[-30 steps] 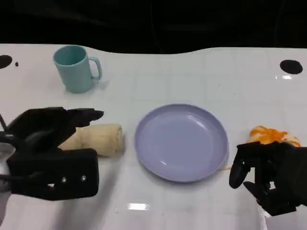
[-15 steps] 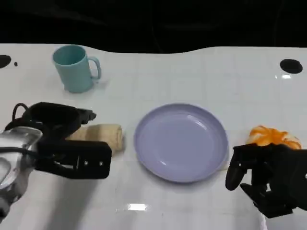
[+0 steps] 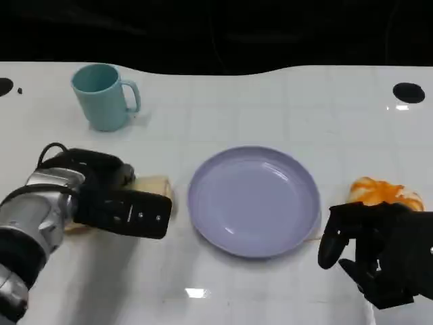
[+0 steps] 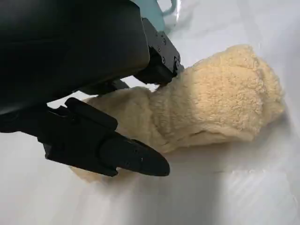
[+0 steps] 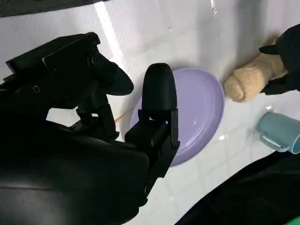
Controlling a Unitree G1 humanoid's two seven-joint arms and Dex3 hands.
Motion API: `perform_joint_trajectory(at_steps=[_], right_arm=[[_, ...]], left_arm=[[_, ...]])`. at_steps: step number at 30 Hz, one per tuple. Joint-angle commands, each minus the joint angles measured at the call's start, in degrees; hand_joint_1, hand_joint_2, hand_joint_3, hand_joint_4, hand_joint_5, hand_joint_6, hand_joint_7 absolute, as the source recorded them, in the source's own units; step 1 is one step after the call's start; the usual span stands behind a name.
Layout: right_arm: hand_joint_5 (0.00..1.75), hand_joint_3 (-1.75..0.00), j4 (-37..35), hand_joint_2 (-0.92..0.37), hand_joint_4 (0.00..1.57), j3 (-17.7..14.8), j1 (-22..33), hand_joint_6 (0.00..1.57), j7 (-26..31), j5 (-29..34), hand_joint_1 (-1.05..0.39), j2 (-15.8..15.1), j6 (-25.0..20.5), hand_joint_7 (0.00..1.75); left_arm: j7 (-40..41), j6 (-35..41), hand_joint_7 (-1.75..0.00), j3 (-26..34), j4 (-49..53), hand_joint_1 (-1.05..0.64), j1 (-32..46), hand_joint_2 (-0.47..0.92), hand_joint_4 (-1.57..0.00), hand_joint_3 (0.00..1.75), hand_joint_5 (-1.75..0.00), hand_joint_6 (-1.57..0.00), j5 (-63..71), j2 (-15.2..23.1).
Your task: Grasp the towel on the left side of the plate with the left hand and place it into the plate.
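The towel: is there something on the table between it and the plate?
Nothing visible. The towel lies just left of the plate, with bare table between them. The left robot hand is already on the towel.

Towel: cream, fluffy, rolled, lying flat on table just left of plate, not touching it as far as visible. Plate: round, lavender, shallow, upright at table center, nothing in it. Towel's left part hidden in head view.
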State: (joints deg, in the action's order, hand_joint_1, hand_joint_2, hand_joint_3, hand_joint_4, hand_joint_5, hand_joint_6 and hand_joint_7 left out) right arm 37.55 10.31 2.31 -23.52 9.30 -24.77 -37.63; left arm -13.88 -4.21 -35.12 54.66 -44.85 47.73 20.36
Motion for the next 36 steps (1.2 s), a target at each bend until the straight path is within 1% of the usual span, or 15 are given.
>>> perform_joint_trajectory(at_steps=[1, 3, 4, 6, 10, 12, 16, 18, 22, 23, 25, 32, 33, 34, 36], right_arm=[[1.71, -1.06, 0.7, -0.58, 0.72, -0.5, 0.4, 0.7, 0.2, -0.5, 0.01, -0.1, 0.2, 1.41], [1.71, -1.07, 0.7, -0.57, 0.72, -0.6, 0.3, 0.7, 0.1, -0.5, 0.0, -0.1, 0.0, 1.41], [1.71, -1.07, 0.7, -0.57, 0.71, -0.6, 0.3, 0.7, 0.1, -0.6, 0.0, -0.1, -0.1, 1.42], [1.71, -1.08, 0.7, -0.57, 0.71, -0.6, 0.2, 0.69, 0.1, -0.5, 0.0, -0.2, -0.3, 1.42], [1.71, -1.07, 0.5, -0.57, 0.71, -0.4, 0.1, 0.69, 0.3, -0.5, 0.01, 0.1, -0.1, 1.42], [1.71, -1.07, 0.5, -0.57, 0.71, -0.3, 0.0, 0.69, 0.3, -0.5, 0.0, 0.2, -0.3, 1.42], [1.72, -1.08, 0.4, -0.56, 0.72, -0.1, -0.1, 0.7, 0.3, -0.3, 0.0, 0.2, -0.3, 1.41], [1.72, -1.09, 0.3, -0.56, 0.72, -0.1, 0.0, 0.7, 0.4, -0.3, 0.0, 0.3, -0.3, 1.41], [1.71, -1.09, 0.1, -0.56, 0.71, -0.3, 0.0, 0.7, 0.4, -0.4, -0.01, 0.4, -0.5, 1.41], [1.71, -1.09, 0.1, -0.56, 0.71, -0.3, 0.1, 0.7, 0.4, -0.4, -0.01, 0.4, -0.4, 1.41], [1.71, -1.09, 0.1, -0.56, 0.72, -0.3, 0.2, 0.7, 0.3, -0.4, -0.01, 0.3, -0.1, 1.41], [1.69, -1.06, 0.4, -0.58, 0.69, -0.7, 0.2, 0.68, -0.2, -0.8, 0.01, 0.0, -0.8, 1.41], [1.69, -1.06, 0.4, -0.58, 0.69, -0.7, 0.2, 0.68, -0.2, -0.8, 0.01, 0.0, -0.8, 1.42], [1.69, -1.05, 0.5, -0.58, 0.7, -0.7, 0.3, 0.68, -0.2, -0.7, 0.01, -0.1, -0.8, 1.42], [1.69, -1.05, 0.6, -0.59, 0.7, -0.7, 0.4, 0.68, -0.3, -0.8, 0.01, -0.2, -0.8, 1.42]], left_arm=[[6.1, -2.2, -0.2, -0.4, 4.0, -0.38, 0.2, 0.92, -0.85, 0.19, -0.33, -0.91, -0.1, -0.2], [10.6, -3.1, -0.29, 0.5, 4.9, -0.3, 0.8, 0.92, -0.81, 0.19, -0.96, -1.0, -1.0, -0.3], [12.8, -3.0, -0.46, 0.7, 5.3, -0.26, 1.1, 0.92, -0.81, 0.21, -1.27, -1.01, -1.1, -0.4], [16.9, -3.1, -1.06, 0.5, 5.7, -0.22, 1.6, 0.92, -0.84, 0.22, -1.64, -0.85, -0.7, -0.2], [22.7, -4.2, -1.62, 1.5, 5.0, -0.21, 2.9, 0.92, -0.84, 0.25, -1.74, -0.65, -1.6, 0.9], [25.0, -4.7, -1.71, 2.1, 4.3, -0.21, 3.5, 0.92, -0.85, 0.28, -1.75, -0.6, -2.0, 1.5], [27.8, -5.0, -1.65, 4.4, 2.0, -0.19, 4.5, 0.91, -0.86, 0.29, -1.75, -0.59, -3.4, 1.8], [29.2, -5.3, -1.26, 5.0, 0.5, -0.23, 4.8, 0.92, -0.86, 0.3, -1.75, -0.7, -3.7, 2.0], [29.0, -4.1, -1.35, 6.7, -2.4, -0.24, 5.0, 0.92, -0.81, 0.29, -1.75, -0.63, -4.9, 1.5], [28.8, -4.0, -1.58, 7.1, -3.1, -0.23, 5.1, 0.92, -0.82, 0.29, -1.75, -0.56, -5.2, 1.4], [27.9, -4.0, -1.7, 7.7, -5.5, -0.22, 5.3, 0.92, -0.83, 0.29, -1.75, -0.53, -5.8, 1.2], [23.1, -3.1, -1.75, 8.6, -17.3, -0.23, 6.7, 0.7, -0.84, 0.65, -1.75, -0.57, -7.4, -0.5], [21.5, -2.2, -1.66, 8.7, -19.8, -0.23, 6.9, 0.69, -0.85, 0.66, -1.75, -0.59, -7.7, -1.2], [20.2, -1.4, -1.32, 8.7, -21.7, -0.22, 7.2, 0.68, -0.87, 0.63, -1.75, -0.69, -7.8, -1.7], [18.0, 0.2, -1.26, 8.6, -25.2, -0.22, 7.6, 0.68, -0.88, 0.61, -1.75, -0.73, -8.1, -2.9]])
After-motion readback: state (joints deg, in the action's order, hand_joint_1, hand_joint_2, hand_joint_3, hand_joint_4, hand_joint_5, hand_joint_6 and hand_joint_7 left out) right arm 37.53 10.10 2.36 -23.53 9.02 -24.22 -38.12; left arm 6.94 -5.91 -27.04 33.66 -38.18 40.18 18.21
